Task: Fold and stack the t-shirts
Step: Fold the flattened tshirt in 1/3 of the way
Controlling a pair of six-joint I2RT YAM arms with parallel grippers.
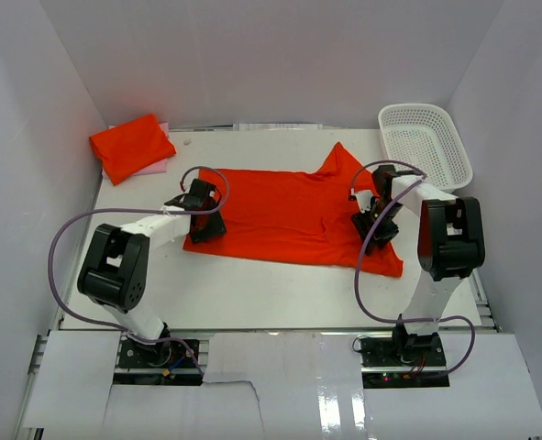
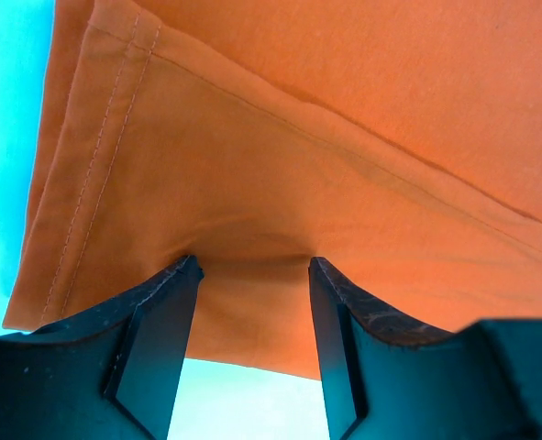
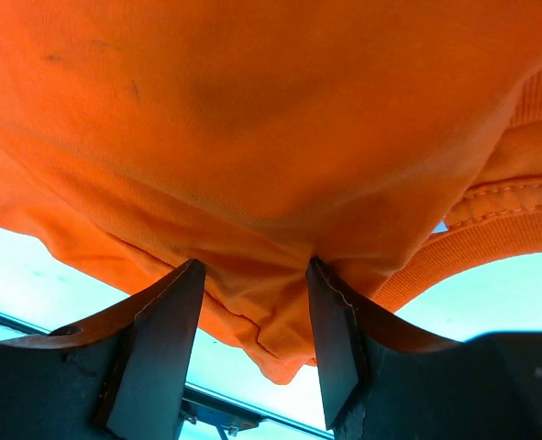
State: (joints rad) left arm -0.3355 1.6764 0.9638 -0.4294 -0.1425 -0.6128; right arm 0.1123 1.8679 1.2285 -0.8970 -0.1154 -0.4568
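Spread t-shirt, appearance: the spread t-shirt is a plain bright orange-red short-sleeved shirt of soft knit fabric. It carries no print and is far larger than either gripper.
Spread t-shirt, place: centre of the overhead frame, on the white table, between the two arms.
Long axis: runs left to right across the frame.
Pointing: the stitched hem is at the left end and the ribbed collar at the right end. One sleeve peaks toward the top of the frame, the other toward the lower right.
Surface: mostly flat through the middle, creased and gathered at the right end.
Left gripper: the left gripper sits at the shirt's left edge. Its fingers stand partly apart with the hem edge between them. The cloth puckers at the tips, but it is not clamped.
Right gripper: the right gripper is at the collar end. Its jaws are partly open around a thick bunch of fabric, which drapes from them with the table showing beneath.
Folded t-shirt: the folded t-shirt is the same orange-red. It lies as a compact tilted rectangle in the upper left of the frame, well apart from the spread one.
Basket: the white plastic mesh basket stands in the upper right, just beyond the raised sleeve.
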